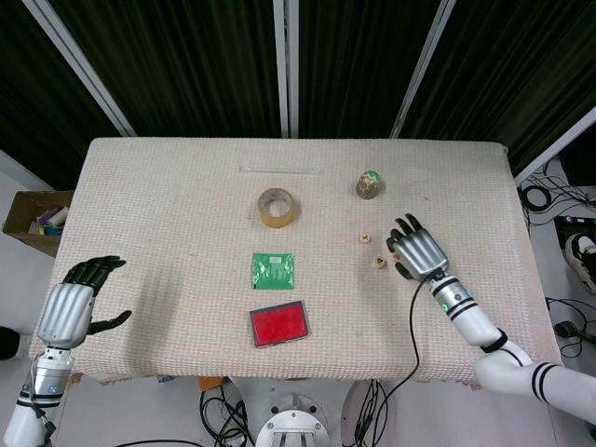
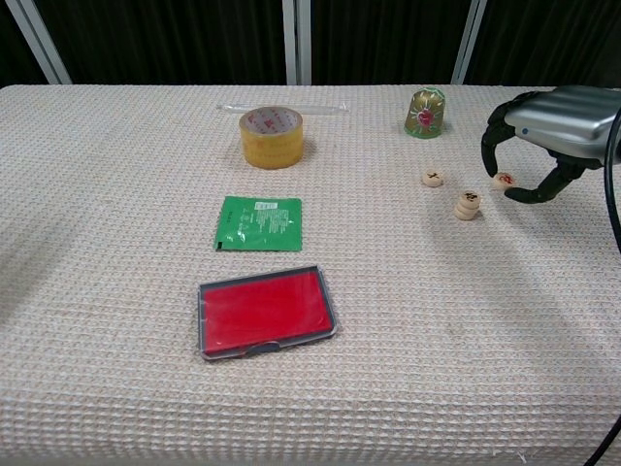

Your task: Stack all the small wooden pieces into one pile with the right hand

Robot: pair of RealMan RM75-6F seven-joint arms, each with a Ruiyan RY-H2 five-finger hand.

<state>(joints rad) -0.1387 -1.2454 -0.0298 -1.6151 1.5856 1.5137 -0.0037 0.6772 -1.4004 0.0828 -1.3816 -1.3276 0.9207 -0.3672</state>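
My right hand [image 2: 548, 131] hovers over the table's right side and pinches a small round wooden piece [image 2: 503, 181] with a red mark between thumb and fingertips, just above the cloth. Just left of it stands a pile of three wooden pieces [image 2: 467, 205], seen in the head view as the pile [image 1: 378, 263] beside the right hand [image 1: 419, 250]. A single wooden piece [image 2: 433, 179] lies a little farther back-left. My left hand [image 1: 73, 312] rests at the table's front left corner, fingers apart and loosely curled, holding nothing.
A roll of yellow tape [image 2: 271, 135], a green packet [image 2: 259, 222] and a red case [image 2: 266, 311] sit mid-table. A green-gold cone-shaped object [image 2: 425, 113] stands behind the pieces. A clear strip [image 2: 281, 108] lies at the back. A cardboard box [image 1: 33, 219] sits off the table's left edge.
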